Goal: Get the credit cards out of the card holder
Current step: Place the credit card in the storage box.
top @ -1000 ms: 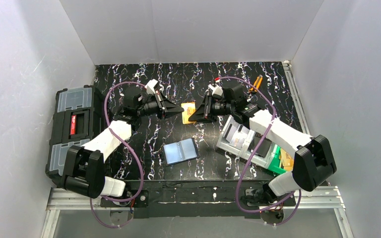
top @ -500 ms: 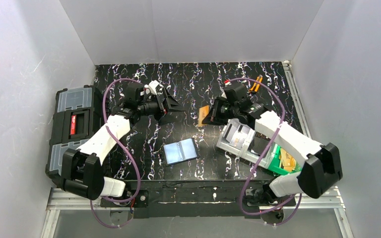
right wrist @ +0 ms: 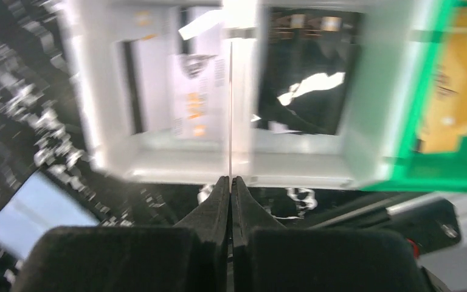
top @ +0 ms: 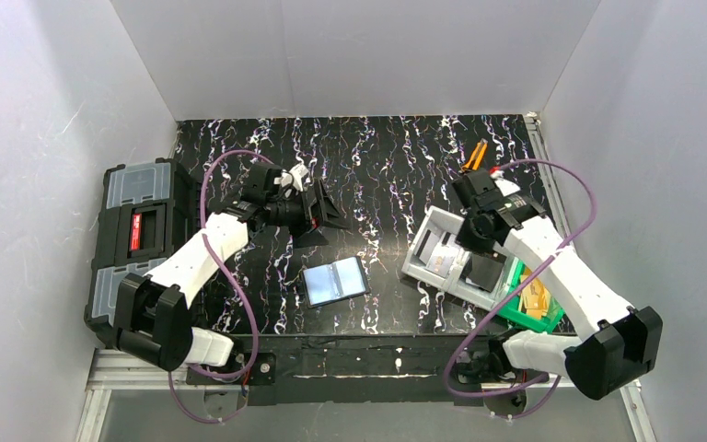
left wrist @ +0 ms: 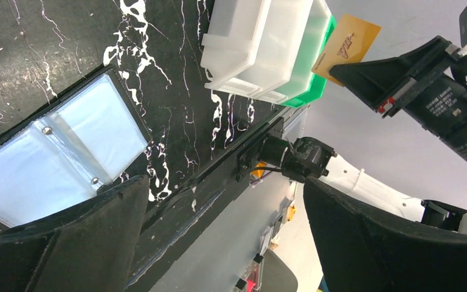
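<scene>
The card holder (top: 334,280) lies open on the black marbled table, its glossy blue-grey pockets (left wrist: 55,152) facing up. My left gripper (top: 327,214) hangs above and behind it, open and empty (left wrist: 225,188). My right gripper (top: 469,241) is shut on an orange-tan credit card (left wrist: 346,41), holding it upright over the grey bin (top: 442,253). In the right wrist view the card is edge-on, a thin line (right wrist: 230,109) rising from the closed fingertips (right wrist: 231,178). A corner of the card holder (right wrist: 33,213) shows at lower left there.
A green bin (top: 529,299) holding orange-tan flat pieces (right wrist: 456,91) sits against the grey bin (right wrist: 237,167), which holds printed paper and something black. A black toolbox (top: 133,239) stands at the left edge. An orange-handled tool (top: 475,155) lies at the back right.
The left gripper has let go of the orange card and opened. The right gripper closed on the card and carried it right, from mid-table to above the grey bin.
</scene>
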Tool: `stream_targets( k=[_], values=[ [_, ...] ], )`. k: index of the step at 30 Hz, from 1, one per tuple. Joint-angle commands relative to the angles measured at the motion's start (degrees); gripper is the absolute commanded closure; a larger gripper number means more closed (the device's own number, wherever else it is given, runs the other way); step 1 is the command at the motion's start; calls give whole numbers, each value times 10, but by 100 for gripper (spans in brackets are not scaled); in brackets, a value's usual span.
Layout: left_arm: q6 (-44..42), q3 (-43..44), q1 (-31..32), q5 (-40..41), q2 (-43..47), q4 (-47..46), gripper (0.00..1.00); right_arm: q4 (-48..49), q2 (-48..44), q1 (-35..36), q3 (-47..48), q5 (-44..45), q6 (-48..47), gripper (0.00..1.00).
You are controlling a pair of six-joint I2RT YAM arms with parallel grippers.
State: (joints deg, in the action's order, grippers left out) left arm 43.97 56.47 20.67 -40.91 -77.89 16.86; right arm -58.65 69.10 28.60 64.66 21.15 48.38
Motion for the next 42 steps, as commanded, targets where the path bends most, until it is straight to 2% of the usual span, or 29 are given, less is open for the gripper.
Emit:
stream_targets(
  k=[1,9,17,29,30,33,38,42],
  values=[
    [-28,32,11,-1,-8,29,2,-108,-16,-75,-18,88,19,99],
    [-32,35,21,-4,-20,31,2,-150,3,-208,-22,107,0,99],
    [-31,39,23,-12,-28,32,2,-164,18,-294,-44,116,-13,99],
    [-34,42,23,-10,-24,42,2,-143,58,-351,-49,83,-42,98],
    [-34,41,23,-9,-24,43,2,-145,62,-350,-47,82,-43,95],
    [-36,40,23,-9,-24,43,2,-146,63,-351,-40,75,-47,75],
    [-37,38,23,-9,-22,43,2,-146,47,-350,-15,49,-72,51],
    [-38,35,25,-7,-21,45,2,-133,12,-349,11,1,-103,26]
  ],
)
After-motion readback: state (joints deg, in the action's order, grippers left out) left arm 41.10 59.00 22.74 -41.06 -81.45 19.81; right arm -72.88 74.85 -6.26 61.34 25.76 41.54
